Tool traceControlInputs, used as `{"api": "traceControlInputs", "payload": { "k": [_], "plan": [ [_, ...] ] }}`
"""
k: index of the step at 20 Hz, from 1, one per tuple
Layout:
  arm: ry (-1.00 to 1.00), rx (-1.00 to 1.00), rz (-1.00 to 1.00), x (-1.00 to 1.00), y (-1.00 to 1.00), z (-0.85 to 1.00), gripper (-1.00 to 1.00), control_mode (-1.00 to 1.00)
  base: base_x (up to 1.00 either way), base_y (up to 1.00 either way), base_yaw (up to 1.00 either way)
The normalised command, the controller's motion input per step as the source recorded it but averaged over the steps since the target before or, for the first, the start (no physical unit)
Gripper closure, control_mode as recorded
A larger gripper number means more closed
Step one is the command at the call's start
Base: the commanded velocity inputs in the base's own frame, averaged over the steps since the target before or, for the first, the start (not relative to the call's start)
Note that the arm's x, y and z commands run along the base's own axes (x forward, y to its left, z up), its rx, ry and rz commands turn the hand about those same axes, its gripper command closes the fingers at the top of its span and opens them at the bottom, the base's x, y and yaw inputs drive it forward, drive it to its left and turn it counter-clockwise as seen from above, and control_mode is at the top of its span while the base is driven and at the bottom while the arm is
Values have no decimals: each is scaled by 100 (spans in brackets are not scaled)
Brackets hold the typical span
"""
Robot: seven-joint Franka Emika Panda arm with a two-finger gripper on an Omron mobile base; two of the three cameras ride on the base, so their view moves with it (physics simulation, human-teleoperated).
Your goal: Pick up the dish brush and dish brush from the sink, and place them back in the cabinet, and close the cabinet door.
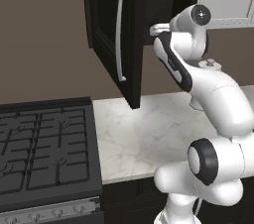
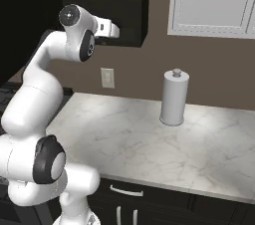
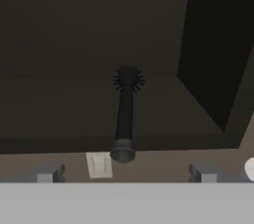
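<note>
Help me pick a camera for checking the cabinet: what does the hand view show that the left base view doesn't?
Hand view: a black brush lying inside the cabinet, handle toward the camera, plus a wall outlet. Left base view: the open door with its silver handle, the stove, the counter. Both: the cabinet's dark inside.

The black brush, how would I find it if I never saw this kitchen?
Look up at the black wall cabinet with its tall door swung open above the white marble counter. Inside lies the all-black dish brush, its knobbed handle end poking over the shelf edge, its bristly head pointing inward.
</note>
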Motion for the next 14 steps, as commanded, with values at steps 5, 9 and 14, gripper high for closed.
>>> {"api": "traceControlInputs", "payload": {
  "k": [5, 9, 14],
  "plan": [
    [2, 0, 0, -67, 0, 4, -100, -100, 0, 0, 0],
    [13, 0, 0, -72, 2, 6, -100, -100, 0, 0, 0],
    [18, 0, 0, -67, 1, 5, -100, -100, 0, 0, 0]
  ]
}}
